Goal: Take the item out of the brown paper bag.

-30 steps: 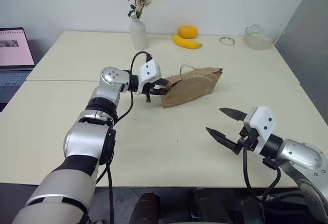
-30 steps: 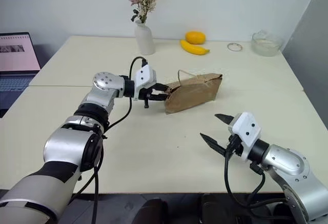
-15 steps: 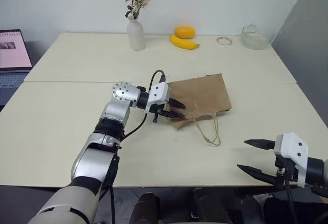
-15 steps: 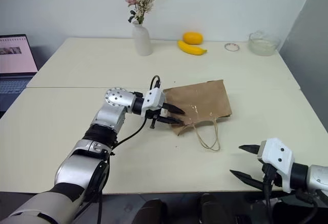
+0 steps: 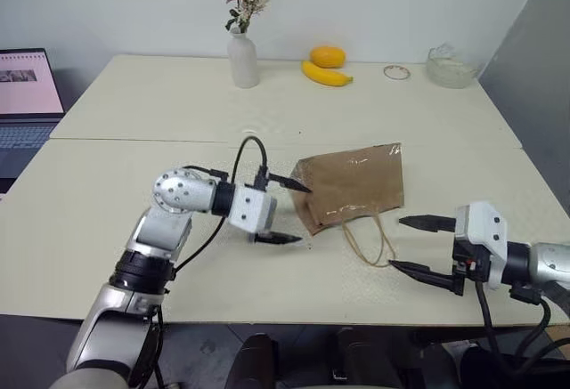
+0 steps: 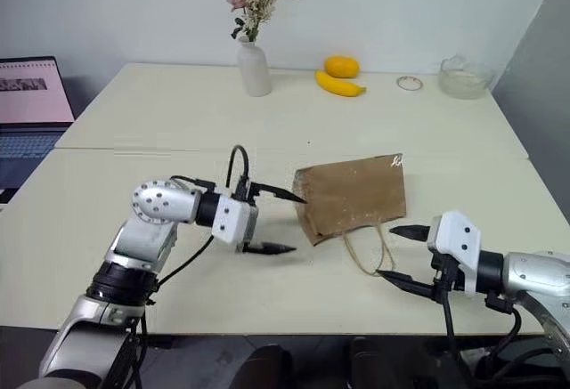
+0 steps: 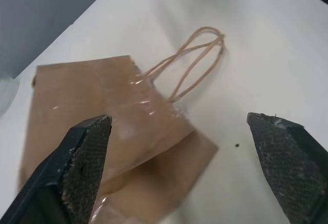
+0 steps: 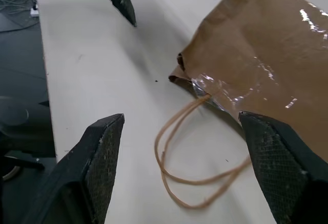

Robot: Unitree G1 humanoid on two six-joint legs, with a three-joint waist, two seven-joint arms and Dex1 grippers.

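**Bag flat on table, both claws apart, bottle not visible**

The brown paper bag (image 5: 352,186) lies flat on the table (image 5: 134,255) near the middle, mouth end toward the robot, w/ its tan cord handles (image 5: 370,242) spilling out onto the tabletop in loose loops. The item isn't visible from outside; prob. inside the bag, can't confirm. Lying flat like this, the mouth faces both arms, which suits a reach-in or a tip-out.

Left gripper (image 5: 283,210) sits just beside the bag's left corner, fingers spread wide, nothing between them, not touching the paper. Right gripper (image 5: 419,247) is near the handle loops on the bag's right-front side, fingers also apart and empty, pointed at the cords. Looks staged to pin or lift one side while the other works the opening.

Further back, well apart: white vase (image 5: 242,60) w/ dried flowers, banana (image 5: 325,74), orange fruit (image 5: 327,55), glass bowl (image 5: 448,66). Laptop (image 5: 27,86) at far left.
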